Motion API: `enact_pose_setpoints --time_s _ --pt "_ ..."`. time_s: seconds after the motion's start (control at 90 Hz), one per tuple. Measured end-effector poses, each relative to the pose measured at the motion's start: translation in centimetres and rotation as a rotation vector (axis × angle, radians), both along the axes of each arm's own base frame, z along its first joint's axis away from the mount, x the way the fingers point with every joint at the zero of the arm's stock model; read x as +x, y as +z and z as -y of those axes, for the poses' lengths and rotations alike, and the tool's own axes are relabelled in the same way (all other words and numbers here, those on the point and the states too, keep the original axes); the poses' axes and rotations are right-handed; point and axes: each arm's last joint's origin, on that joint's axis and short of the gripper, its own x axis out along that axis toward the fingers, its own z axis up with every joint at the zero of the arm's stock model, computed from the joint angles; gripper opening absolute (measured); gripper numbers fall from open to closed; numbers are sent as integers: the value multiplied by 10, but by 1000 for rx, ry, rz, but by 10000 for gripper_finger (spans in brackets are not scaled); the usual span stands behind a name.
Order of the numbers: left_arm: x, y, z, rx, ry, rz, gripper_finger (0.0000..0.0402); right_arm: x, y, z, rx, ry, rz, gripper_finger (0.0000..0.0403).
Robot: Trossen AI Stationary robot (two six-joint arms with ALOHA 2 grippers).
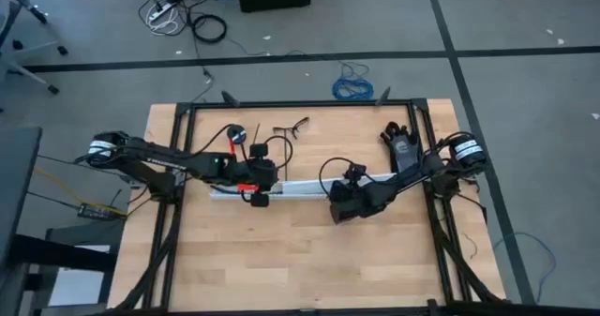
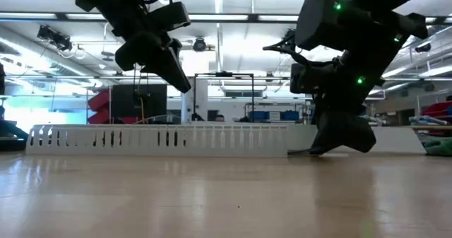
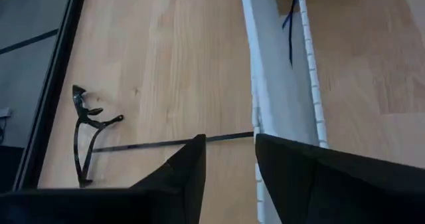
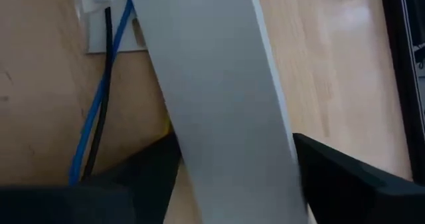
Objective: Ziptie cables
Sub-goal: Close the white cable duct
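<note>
A long white slotted strip [image 1: 300,187] lies across the middle of the table. The cables show as a dark wire [image 3: 290,24] inside it and as a bluish and a dark wire [image 4: 99,98] on the wood beside it. A thin black zip tie [image 3: 172,142] lies flat on the table next to the strip. My left gripper [image 3: 229,141] hangs open above the zip tie, well clear of the table [image 2: 169,68]. My right gripper [image 4: 236,141] is low at the strip's right part [image 1: 339,209], shut on the strip. My right gripper has the white strip between its two fingers, one finger [image 4: 149,167] on each long edge [image 4: 285,127]. The fingers lie along the strip, which fills the gap between them. Whether the strip rests on the table there, I cannot tell.
Black hand cutters [image 1: 292,127] lie on the wood near the far edge. A black frame [image 1: 178,166] runs around the table's sides. A blue coiled cable [image 1: 352,86] lies on the floor beyond the far edge. Bare wood [image 1: 300,260] fills the near half.
</note>
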Motion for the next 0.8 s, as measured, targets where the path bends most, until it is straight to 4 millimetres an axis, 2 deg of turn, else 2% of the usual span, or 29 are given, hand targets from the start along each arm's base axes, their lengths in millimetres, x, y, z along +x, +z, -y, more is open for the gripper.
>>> enact_pose_setpoints --time_s 0.189,0.522,0.644,0.8 --pt "0 0 0 0 0 -3 127 1 0 0 -6 15 -7 198" --pt "0 0 0 0 0 -3 127 2 -1 0 10 5 9 179" --pt "0 0 0 -1 1 -2 127 2 -1 0 16 11 5 141" --pt "0 0 0 -1 1 -2 127 2 -1 -1 27 18 -2 71"
